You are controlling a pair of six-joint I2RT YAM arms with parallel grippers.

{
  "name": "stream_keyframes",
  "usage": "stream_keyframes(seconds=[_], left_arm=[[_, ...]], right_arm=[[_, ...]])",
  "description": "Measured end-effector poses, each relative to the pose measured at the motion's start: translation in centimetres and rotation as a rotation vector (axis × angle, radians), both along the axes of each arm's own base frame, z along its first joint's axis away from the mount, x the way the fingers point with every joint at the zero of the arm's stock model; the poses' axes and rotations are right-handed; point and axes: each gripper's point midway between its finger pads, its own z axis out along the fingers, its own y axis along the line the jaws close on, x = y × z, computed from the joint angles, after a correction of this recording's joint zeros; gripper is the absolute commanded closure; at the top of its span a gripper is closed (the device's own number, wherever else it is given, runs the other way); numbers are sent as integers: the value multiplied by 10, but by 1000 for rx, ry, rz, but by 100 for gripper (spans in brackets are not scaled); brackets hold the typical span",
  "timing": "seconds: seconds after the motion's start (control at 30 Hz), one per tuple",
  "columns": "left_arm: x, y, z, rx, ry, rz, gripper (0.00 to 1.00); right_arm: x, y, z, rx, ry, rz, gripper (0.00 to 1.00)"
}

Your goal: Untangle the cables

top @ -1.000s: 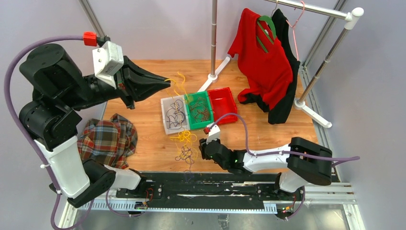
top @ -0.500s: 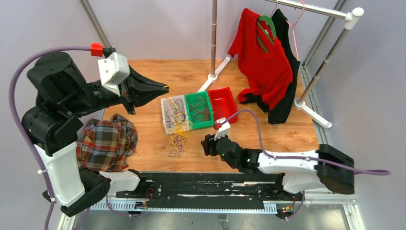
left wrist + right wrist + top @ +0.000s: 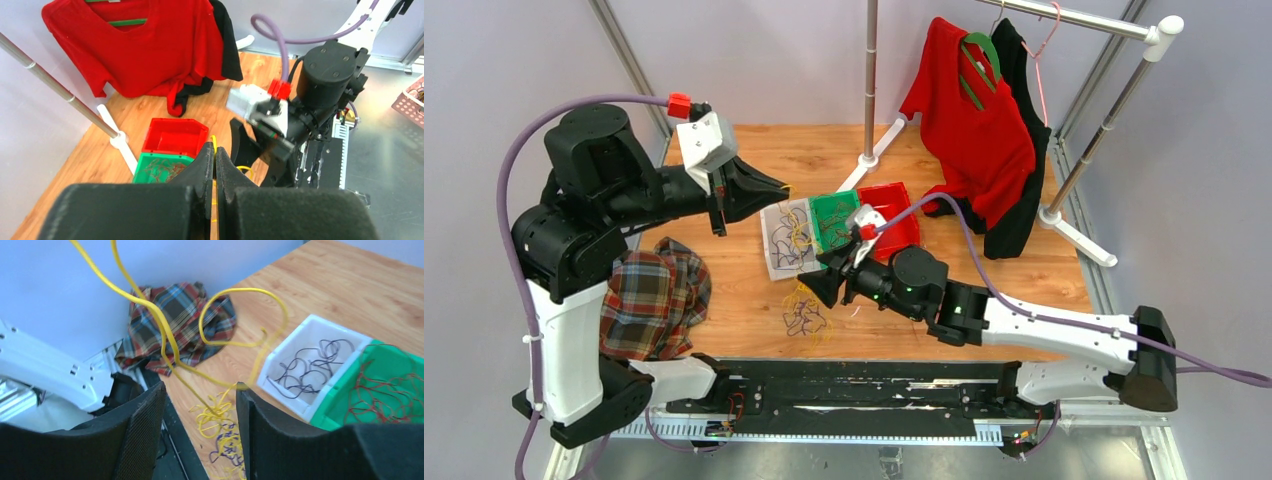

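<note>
My left gripper [image 3: 782, 190] is shut on a yellow cable [image 3: 798, 236] and holds it above the bins; the strand hangs down to the tangled pile of yellow and dark purple cables [image 3: 806, 315] on the wooden table. In the left wrist view the yellow strand [image 3: 214, 140] sticks out between the closed fingers [image 3: 206, 159]. My right gripper [image 3: 810, 290] is open well above the pile. In the right wrist view the hanging yellow cable [image 3: 165, 335] runs down between my open fingers [image 3: 145, 415] to the pile [image 3: 220, 426].
Three bins stand in a row: a white bin [image 3: 770, 268] with dark purple strands, a green bin [image 3: 827, 206] with red-brown strands, and a red bin [image 3: 898, 235]. A plaid cloth [image 3: 650, 300] lies at the left. A clothes rack with a red shirt [image 3: 974, 120] stands at the back right.
My left gripper moved right and lower toward the bins, still holding the yellow cable. My right arm stretched forward and left, bringing its open gripper over the pile around the hanging strand.
</note>
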Motion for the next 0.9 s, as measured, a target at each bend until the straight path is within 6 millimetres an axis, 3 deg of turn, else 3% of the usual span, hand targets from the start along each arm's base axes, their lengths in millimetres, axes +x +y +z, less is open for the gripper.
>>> stream_keyframes(seconds=[0.13,0.3,0.53,0.73,0.9], left_arm=[[-4,2,3,-6,-11,-1,100],[-8,3,6,-13,-19,-7,100],[-11,2,10,-27,-13,-22,100],[-13,1,11,-28,4,-23,100],[-11,1,10,-20,27,-17,100]], right_arm=[[-8,20,-21,-58,12,80,53],[-7,30,-43,-105,31,95,64],[2,49,-44,-95,29,78,79],[10,63,-64,-103,54,61,97],[14,64,-74,-59,79,30,100]])
